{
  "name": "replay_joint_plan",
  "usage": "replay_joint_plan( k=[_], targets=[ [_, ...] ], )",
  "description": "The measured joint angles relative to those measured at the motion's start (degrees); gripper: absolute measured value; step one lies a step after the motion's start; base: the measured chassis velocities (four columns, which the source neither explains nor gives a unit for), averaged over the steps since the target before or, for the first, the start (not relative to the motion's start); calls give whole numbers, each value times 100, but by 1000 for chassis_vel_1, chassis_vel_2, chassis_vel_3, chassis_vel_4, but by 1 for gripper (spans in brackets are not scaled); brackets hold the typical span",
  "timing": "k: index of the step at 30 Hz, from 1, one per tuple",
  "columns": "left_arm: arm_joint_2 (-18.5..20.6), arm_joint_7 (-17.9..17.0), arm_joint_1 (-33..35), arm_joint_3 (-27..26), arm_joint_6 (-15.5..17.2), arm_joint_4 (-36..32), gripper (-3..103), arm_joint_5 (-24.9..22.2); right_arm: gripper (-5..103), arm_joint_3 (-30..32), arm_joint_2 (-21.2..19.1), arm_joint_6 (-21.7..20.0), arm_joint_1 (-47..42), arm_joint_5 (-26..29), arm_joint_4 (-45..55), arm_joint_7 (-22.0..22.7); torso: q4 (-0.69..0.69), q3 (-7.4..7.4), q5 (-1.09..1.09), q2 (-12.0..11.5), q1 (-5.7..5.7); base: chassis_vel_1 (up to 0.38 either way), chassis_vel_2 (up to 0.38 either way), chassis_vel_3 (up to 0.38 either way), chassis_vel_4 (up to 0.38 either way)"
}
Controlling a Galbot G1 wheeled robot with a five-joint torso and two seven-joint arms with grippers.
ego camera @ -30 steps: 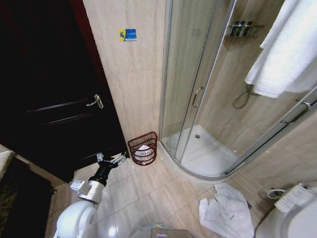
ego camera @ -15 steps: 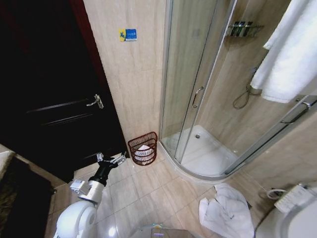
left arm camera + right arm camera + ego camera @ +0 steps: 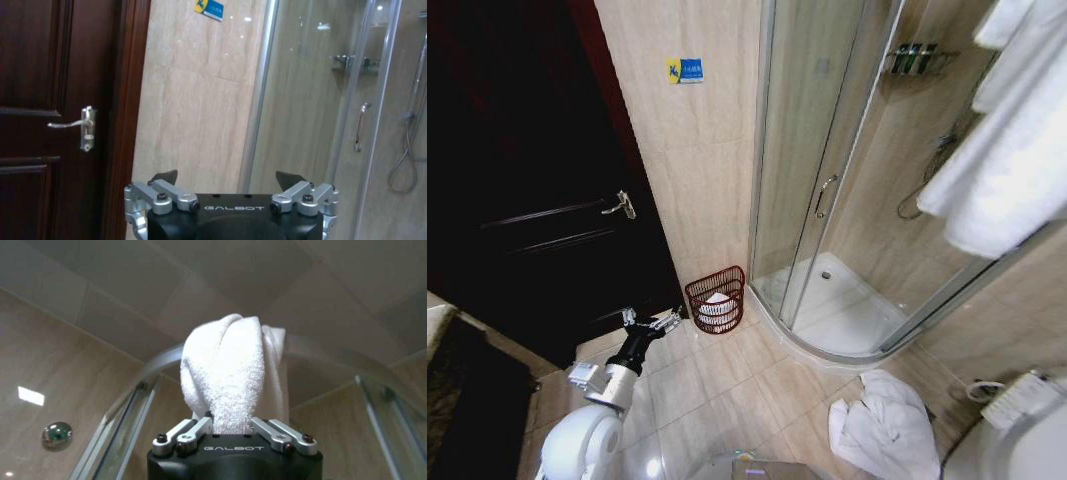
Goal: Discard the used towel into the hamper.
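R gripper is clenched on a white terry towel raised high by the glass shower. L gripper, fingers spread w/ nothing between, hangs low near the reddish-brown wire hamper.

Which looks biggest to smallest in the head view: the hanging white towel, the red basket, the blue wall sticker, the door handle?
1. Hanging white towel, though it hangs nearest the camera, which inflates it.
2. Red basket.
3. Blue wall sticker and door handle look alike; too close to rank.
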Motion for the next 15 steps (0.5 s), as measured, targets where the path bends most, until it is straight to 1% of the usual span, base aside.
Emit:
replay_joint_plan(
  k=[2,3,4,5,7,10,12,14,15],
  targets=[
    [0,1,0,0,0,0,99,0,12,415,-230,54,-565,161,289,24,-1,0,2,0,-1,0,0,0,0],
    [0,1,-1,0,0,0,99,0,12,867,-470,177,-1308,339,744,128,-3,0,2,0,-2,0,0,0,0],
    [0,1,0,0,0,0,99,0,12,956,-505,218,-1447,376,838,172,-3,0,3,0,-2,0,0,0,0],
    [0,1,0,0,0,0,99,0,12,956,-505,218,-1447,376,838,172,-3,0,3,0,-2,0,0,0,0],
    [0,0,0,0,0,0,99,0,12,1073,-562,283,-1660,486,1064,321,-1,0,-3,0,-1,0,0,0,0],
    [0,0,0,0,0,0,99,0,12,1072,-563,342,-1745,509,1177,384,-1,0,-3,0,-1,0,0,0,0],
    [0,0,0,0,0,0,99,0,12,1054,-544,408,-1795,468,1200,386,-1,0,-2,0,-1,0,0,0,0],
    [0,1,0,0,0,0,99,0,12,1003,-460,584,-1899,283,1202,356,-2,0,0,0,-1,0,0,0,0],
    [0,1,0,0,0,0,99,0,12,1003,-460,584,-1899,283,1202,356,-2,0,0,0,-1,0,0,0,0]
  ],
)
